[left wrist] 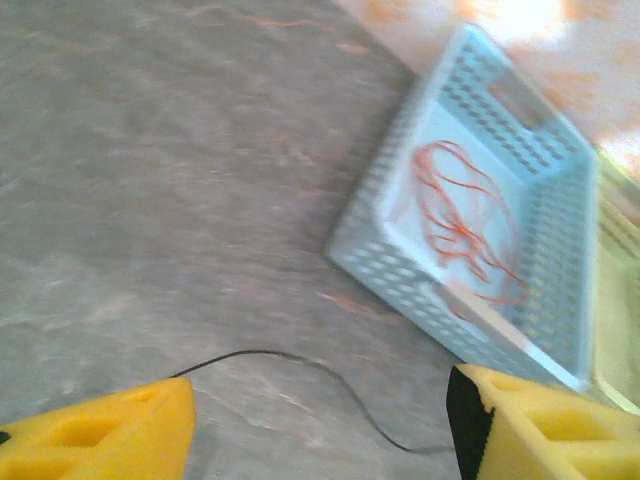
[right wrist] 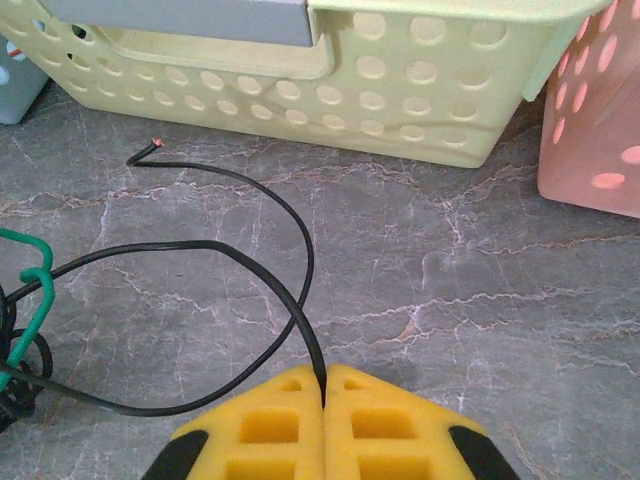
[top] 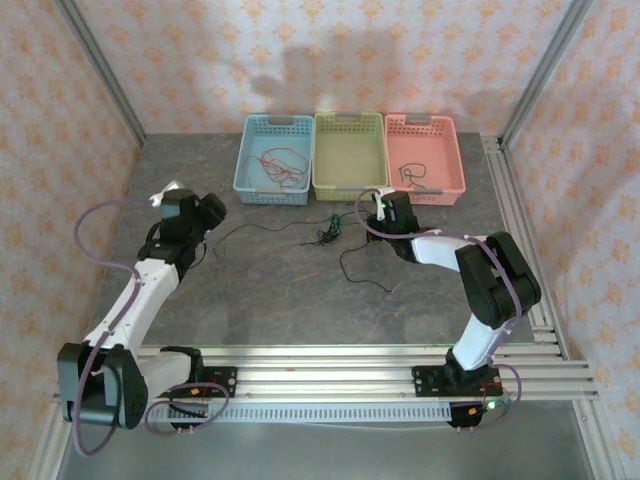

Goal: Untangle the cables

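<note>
On the grey surface [top: 300, 300], just before the blue basket [top: 270, 197], yellow basket [top: 349, 195] and pink basket [top: 425, 195], the cables [top: 327, 235] are bunched. The left gripper [left wrist: 320, 425] is held apart above a black strand [left wrist: 300, 362]. The right gripper [right wrist: 323, 395] is clamped on a black cable [right wrist: 290, 290]. The wires are judged light, limp and prone to snagging, so a free end is best pinched. A dark green and black clump is seen, with thin black squiggles trailing off it.
</note>
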Robot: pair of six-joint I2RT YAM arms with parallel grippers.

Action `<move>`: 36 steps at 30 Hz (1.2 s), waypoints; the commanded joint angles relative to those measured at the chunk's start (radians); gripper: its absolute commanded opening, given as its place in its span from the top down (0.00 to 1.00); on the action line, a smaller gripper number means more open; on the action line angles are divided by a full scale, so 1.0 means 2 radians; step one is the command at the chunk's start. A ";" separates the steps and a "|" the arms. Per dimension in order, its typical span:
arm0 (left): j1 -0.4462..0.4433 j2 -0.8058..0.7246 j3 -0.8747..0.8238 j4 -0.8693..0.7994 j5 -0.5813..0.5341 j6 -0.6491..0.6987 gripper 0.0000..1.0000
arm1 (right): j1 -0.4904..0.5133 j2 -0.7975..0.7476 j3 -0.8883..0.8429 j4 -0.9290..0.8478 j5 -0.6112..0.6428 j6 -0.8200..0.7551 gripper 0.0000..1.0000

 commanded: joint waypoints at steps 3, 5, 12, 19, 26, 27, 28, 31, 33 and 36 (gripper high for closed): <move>-0.098 0.073 0.101 -0.086 0.004 0.110 0.32 | 0.001 -0.008 -0.004 0.015 0.010 0.010 1.00; -0.137 0.140 0.152 -0.115 0.020 0.145 0.32 | 0.001 -0.008 -0.003 0.015 0.010 0.010 1.00; -0.246 0.343 0.316 -0.210 -0.017 0.261 0.33 | 0.001 -0.007 -0.002 0.013 0.011 0.008 1.00; -0.253 0.460 0.434 -0.268 -0.042 0.282 0.33 | 0.001 -0.007 -0.002 0.011 0.011 0.008 1.00; -0.249 0.480 0.456 -0.290 -0.057 0.311 0.48 | 0.001 -0.003 0.003 0.006 0.011 0.007 1.00; -0.249 0.478 0.450 -0.291 -0.057 0.319 0.50 | 0.001 -0.003 0.003 0.005 0.012 0.007 1.00; -0.247 0.474 0.440 -0.288 -0.058 0.327 0.50 | 0.001 -0.003 0.004 0.004 0.011 0.007 1.00; -0.238 0.464 0.416 -0.280 -0.037 0.350 0.51 | 0.001 -0.006 0.002 0.005 0.011 0.008 1.00; -0.237 0.464 0.417 -0.279 -0.045 0.356 0.49 | 0.000 -0.005 0.002 0.005 0.011 0.008 1.00; -0.237 0.473 0.432 -0.282 -0.042 0.360 0.44 | 0.001 -0.003 0.003 0.004 0.008 0.008 1.00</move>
